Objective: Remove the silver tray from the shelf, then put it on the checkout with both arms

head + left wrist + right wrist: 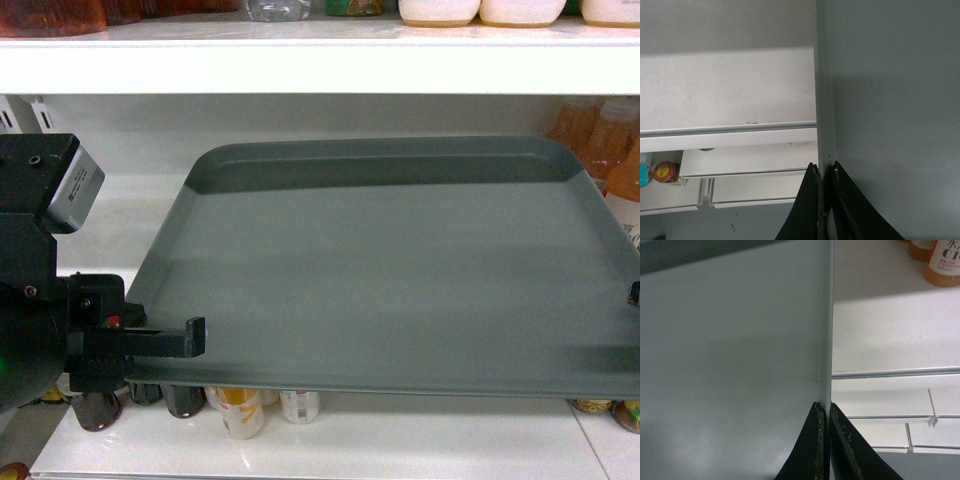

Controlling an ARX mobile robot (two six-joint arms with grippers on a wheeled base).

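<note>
Orange drink bottles are standing at the back right. Small bottles and cans are sitting on the lower board. White tubs are sitting up top.

Grey-green tray held level in front of white store shelf.

The large, flat, rounded-cornered tray, plain-surfaced with a low raised rim, fills the middle of the head view. Its left rim is pinched by the left gripper, its right rim by the right gripper. Its near edge juts past the shelf.
</note>
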